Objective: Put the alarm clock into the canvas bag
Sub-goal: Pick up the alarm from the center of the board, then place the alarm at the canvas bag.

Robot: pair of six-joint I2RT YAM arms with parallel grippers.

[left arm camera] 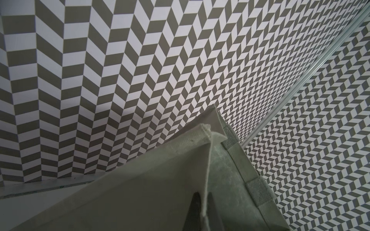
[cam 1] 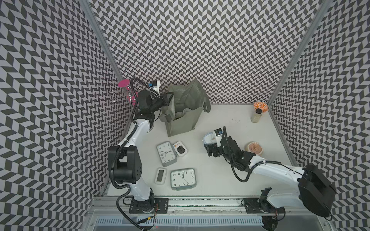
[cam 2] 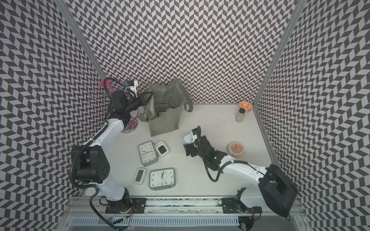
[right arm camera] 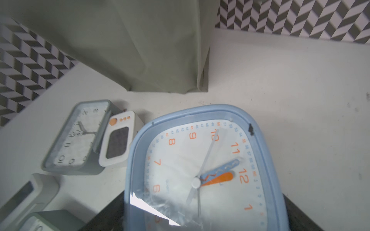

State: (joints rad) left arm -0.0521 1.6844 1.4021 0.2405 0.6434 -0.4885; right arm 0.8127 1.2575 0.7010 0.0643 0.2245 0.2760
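Note:
A blue-rimmed alarm clock (cam 1: pixel 207 138) with orange numerals hangs just above the table, right of the bag. My right gripper (cam 1: pixel 210 144) holds it across its body; the face (right arm camera: pixel 200 160) fills the right wrist view between the dark fingers (right arm camera: pixel 108 212). The grey-green canvas bag (cam 1: pixel 184 118) stands upright at the back, mouth open, with pale round things inside. My left gripper (cam 1: pixel 168 100) is shut on the bag's left rim; in the left wrist view the fabric edge (left arm camera: pixel 206 180) runs between the closed fingers (left arm camera: pixel 197 208).
On the table in front of the bag lie two grey analog clocks (cam 1: pixel 166 154) (cam 1: pixel 183 178) and two white digital ones (cam 1: pixel 180 150) (cam 1: pixel 160 175). An orange bowl (cam 1: pixel 259 107) and a jar (cam 1: pixel 256 115) stand back right, a beige dish (cam 1: pixel 254 148) beside the right arm.

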